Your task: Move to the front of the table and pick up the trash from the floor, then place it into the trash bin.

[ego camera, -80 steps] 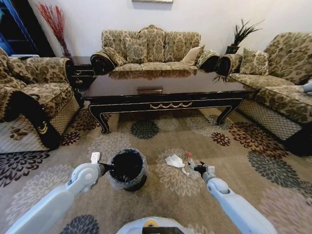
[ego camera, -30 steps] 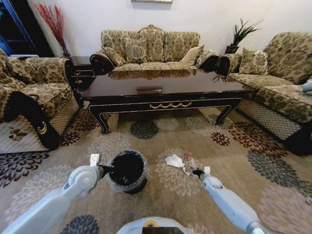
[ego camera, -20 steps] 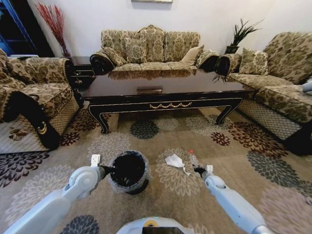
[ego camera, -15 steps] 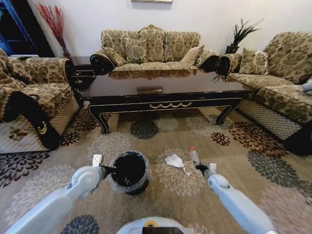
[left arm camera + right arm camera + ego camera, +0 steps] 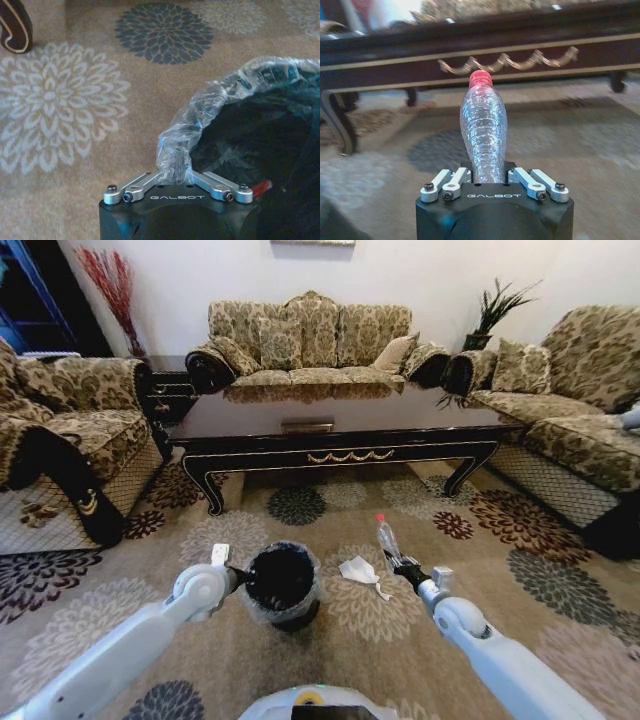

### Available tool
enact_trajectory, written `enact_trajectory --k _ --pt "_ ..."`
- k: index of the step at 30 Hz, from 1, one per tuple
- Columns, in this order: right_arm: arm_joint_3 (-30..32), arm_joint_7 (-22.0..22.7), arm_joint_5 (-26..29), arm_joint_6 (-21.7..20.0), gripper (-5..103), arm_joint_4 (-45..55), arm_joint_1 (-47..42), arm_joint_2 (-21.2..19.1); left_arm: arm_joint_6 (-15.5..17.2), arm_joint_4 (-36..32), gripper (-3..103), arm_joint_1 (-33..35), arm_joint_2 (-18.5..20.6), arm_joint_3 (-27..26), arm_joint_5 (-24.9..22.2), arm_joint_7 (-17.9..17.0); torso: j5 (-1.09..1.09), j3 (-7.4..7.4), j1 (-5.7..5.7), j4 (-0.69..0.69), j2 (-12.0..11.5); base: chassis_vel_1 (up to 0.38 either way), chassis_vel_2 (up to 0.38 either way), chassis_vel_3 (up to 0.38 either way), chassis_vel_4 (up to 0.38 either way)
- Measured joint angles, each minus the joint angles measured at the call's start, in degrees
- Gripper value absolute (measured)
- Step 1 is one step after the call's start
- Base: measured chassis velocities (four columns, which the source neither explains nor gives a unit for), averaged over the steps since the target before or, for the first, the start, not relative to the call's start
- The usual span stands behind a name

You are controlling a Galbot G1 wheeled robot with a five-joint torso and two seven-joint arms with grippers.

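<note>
Now, with the right jaws [image 5: 397, 565] clamped on the bottle [image 5: 386, 539] above the floor [image 5: 520, 540] and the left jaws [image 5: 240, 575] pinching the bin [image 5: 281, 585] rim, we carry it over the opening before letting go.

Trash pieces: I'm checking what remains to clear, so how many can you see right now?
2. A clear plastic bottle with a red cap is held off the floor in the right tool. A white crumpled paper lies on the carpet beside the trash bin. Smaller scraps may be hidden.

Clear ribbed bottle [image 5: 483, 135], red cap; black bin [image 5: 281, 582]; beige floral carpet [image 5: 480, 540]
</note>
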Motion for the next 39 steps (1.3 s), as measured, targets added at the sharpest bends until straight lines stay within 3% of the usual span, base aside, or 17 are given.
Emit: enact_trajectory --k 9,17,18,25,33,35,37,39 --pt "1.0 -0.7 0.0 2.4 27 12.4 -2.8 -1.8 0.0 5.4 0 -16.9 -5.3 15.8 -4.0 -1.9 0.0 0.0 0.0 0.0 0.0 0.0 0.0 0.0 0.0" --pt "0.0 -2.5 -0.4 4.3 27 16.8 -4.5 -2.6 0.0 9.4 0 -24.6 -10.5 22.3 -5.4 -3.0 0.0 0.0 0.0 -0.01 0.0 0.0 0.0 0.0 0.0" --pt "-0.4 -3.1 -1.2 4.8 27 16.9 -5.0 -2.8 0.0 10.5 0 -26.0 -12.8 23.7 -5.5 -3.6 0.02 0.0 0.0 0.01 0.0 0.0 0.0 0.0 0.0" --pt "-1.0 -3.9 -3.8 5.9 27 18.1 -7.4 -1.3 0.0 12.0 0 -30.0 -18.8 27.1 -7.1 -5.1 0.0 0.0 0.0 -0.02 0.0 0.0 0.0 0.0 0.0" --pt "-1.1 -4.1 -5.8 6.3 25 17.9 -8.5 -0.6 0.0 14.2 0 -31.2 -21.2 28.3 -7.1 -5.5 -0.01 0.0 0.0 -0.01 0.0 0.0 0.0 0.0 0.0" --pt "-1.0 -3.8 -5.2 5.9 35 17.9 -8.4 -0.5 0.0 14.4 0 -31.3 -21.2 28.3 -7.0 -5.5 0.0 0.0 0.0 0.0 0.0 0.0 0.0 0.0 0.0" --pt "-1.0 -3.7 -5.0 5.8 35 17.9 -8.3 -0.5 0.0 14.4 0 -31.3 -21.2 28.3 -7.0 -5.5 0.0 0.0 0.0 0.0 0.0 0.0 0.0 0.0 0.0" --pt "-0.9 -3.6 -4.9 5.8 46 17.7 -8.2 -0.4 0.0 14.1 0 -31.2 -21.0 28.3 -7.0 -5.5 -0.01 0.0 0.0 0.01 0.0 0.0 0.0 0.0 0.0"
